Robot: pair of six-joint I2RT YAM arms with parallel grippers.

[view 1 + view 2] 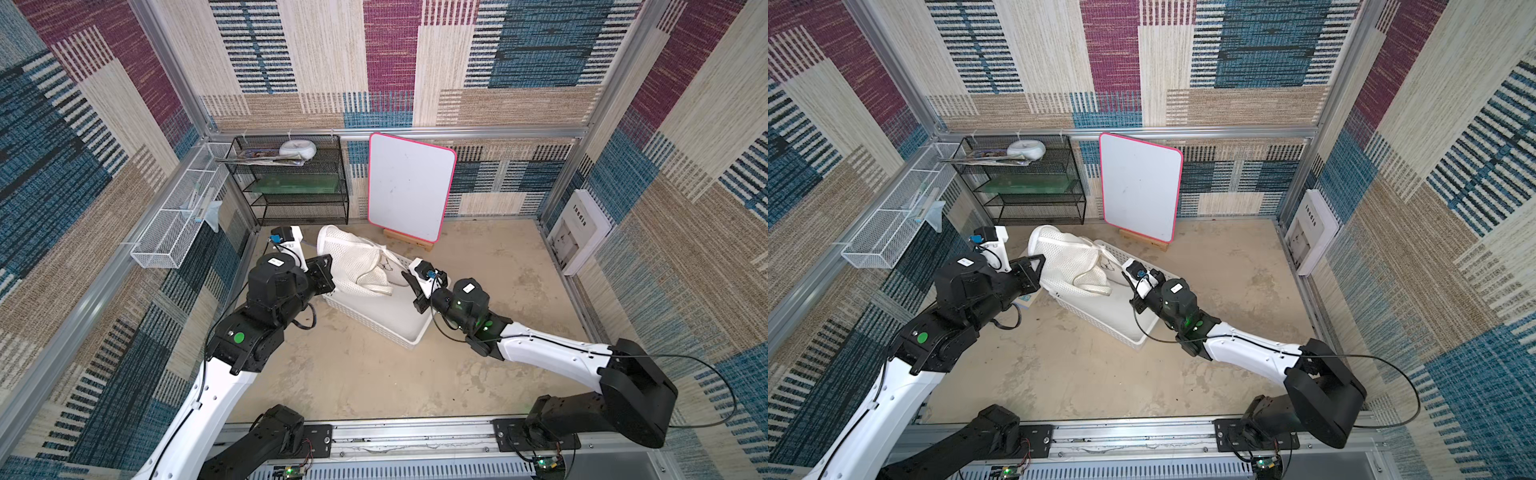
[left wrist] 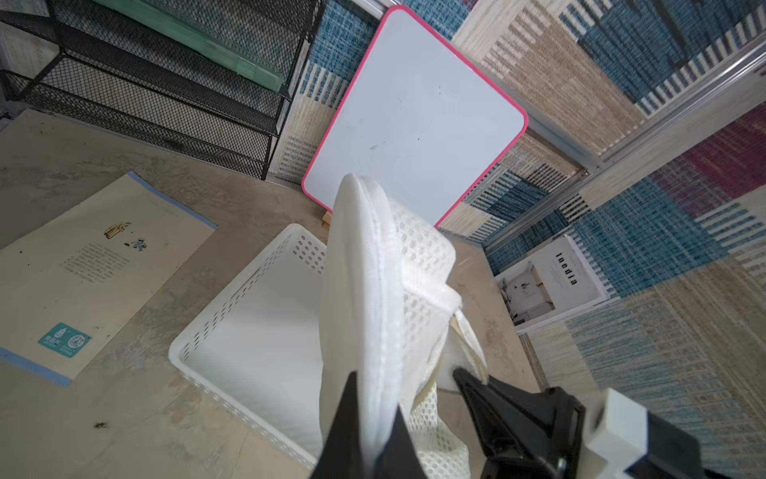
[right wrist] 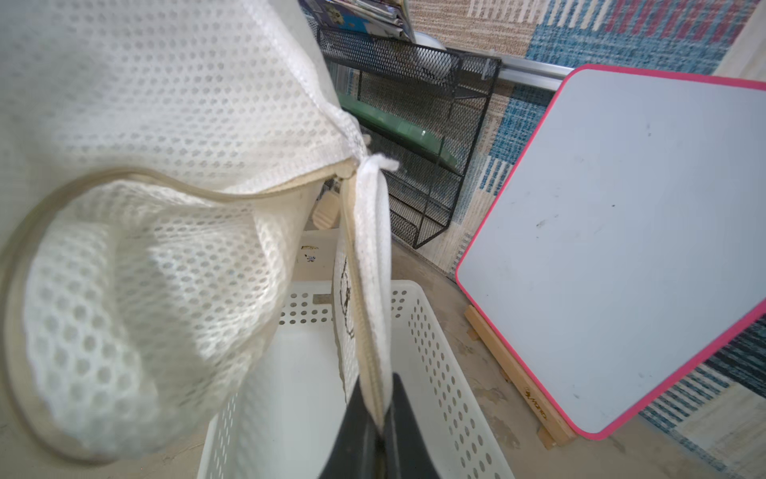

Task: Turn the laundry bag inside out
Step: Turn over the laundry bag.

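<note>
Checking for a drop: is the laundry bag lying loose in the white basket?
No, the laundry bag hangs above the basket, its zipper edge pinched between the jaws of the right gripper.

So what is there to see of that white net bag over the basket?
The laundry bag is soft white mesh with plain panels and a beige zip, unzipped and gaping. It hangs crumpled above the basket, the left tool shut on one round panel's edge, the right tool shut on the zip edge beside a small dark mark.
</note>
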